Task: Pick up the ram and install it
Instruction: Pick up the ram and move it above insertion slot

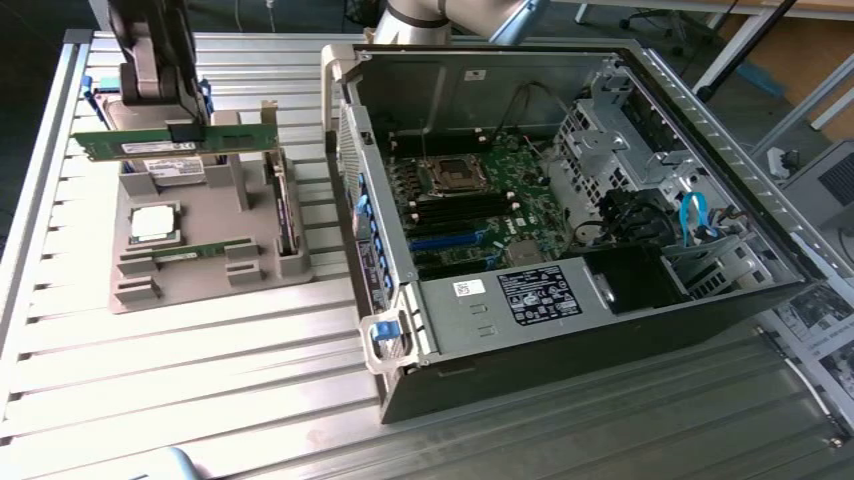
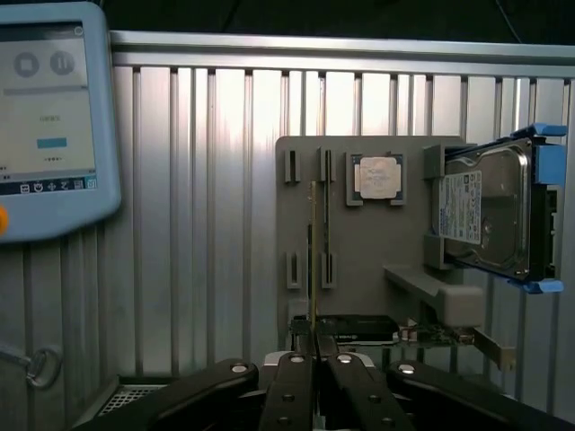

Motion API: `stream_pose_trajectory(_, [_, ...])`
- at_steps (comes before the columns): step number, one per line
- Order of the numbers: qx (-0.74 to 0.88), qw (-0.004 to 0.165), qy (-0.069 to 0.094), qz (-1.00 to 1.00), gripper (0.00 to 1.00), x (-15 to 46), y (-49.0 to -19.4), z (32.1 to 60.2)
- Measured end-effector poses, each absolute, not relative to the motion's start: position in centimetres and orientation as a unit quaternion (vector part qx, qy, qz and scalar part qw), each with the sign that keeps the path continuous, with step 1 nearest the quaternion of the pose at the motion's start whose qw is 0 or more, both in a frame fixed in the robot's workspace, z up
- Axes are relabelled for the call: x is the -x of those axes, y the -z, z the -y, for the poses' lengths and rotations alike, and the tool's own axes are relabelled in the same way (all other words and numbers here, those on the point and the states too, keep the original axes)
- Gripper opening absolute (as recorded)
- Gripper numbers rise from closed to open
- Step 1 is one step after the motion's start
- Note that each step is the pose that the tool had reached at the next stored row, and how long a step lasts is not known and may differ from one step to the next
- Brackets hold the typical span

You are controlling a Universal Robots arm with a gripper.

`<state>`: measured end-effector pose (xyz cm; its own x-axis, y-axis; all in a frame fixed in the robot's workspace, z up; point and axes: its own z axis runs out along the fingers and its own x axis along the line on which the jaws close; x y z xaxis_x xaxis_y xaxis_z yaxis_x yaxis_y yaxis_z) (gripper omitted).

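Grip: your gripper (image 1: pixel 183 131) is clamped narrow on the ram (image 1: pixel 127 144) | Ram: held level over the grey holder tray (image 1: pixel 200 292), apart from the open computer case (image 1: pixel 534 330) | Second stick (image 1: pixel 200 250): in tray.

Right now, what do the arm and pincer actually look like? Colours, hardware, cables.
Pincer: matte black, two slim fingers on angled black link bars dotted with round silver pin heads. Arm: smooth silver-grey tube with a rounded joint housing. I can make out no cables or markings on either.
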<state>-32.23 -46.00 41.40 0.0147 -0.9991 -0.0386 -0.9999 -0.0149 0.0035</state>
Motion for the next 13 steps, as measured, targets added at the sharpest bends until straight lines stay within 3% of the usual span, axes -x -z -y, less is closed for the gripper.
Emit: stream_pose_trajectory(13, [0.712,0.012,-0.016,-0.702,0.12,31.39,-41.4,46.0])
